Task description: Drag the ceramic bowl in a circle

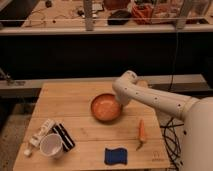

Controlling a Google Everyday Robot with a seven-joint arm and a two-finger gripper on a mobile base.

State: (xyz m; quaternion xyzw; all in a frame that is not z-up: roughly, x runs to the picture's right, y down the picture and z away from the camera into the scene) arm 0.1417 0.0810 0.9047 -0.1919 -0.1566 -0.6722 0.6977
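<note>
Camera view, single frame. Wooden table, light planks, seen from above and in front. Ceramic bowl near table centre, slightly right of the middle: round, shallow, glossy orange-brown, darker rim, no long axis, upright. Gripper at the bowl's right rim, at the end of the white arm reaching in from the right; touching or just over the rim, exact contact not discernible. Jaw state: cannot tell, fingers hidden behind the wrist housing. Key relation for the coming move: bowl lies to the left of the gripper, so any push leftward carries it, while a pull rightward depends on a hold on the rim that cannot be confirmed here. Judged: circle in progress, not possible to say how far round. Also on the table: white cup at front left, well apart from the bowl; black brush and small white tube beside the cup; blue sponge at the front edge; carrot to the front right, near the bowl's likely path, a possible obstacle.
</note>
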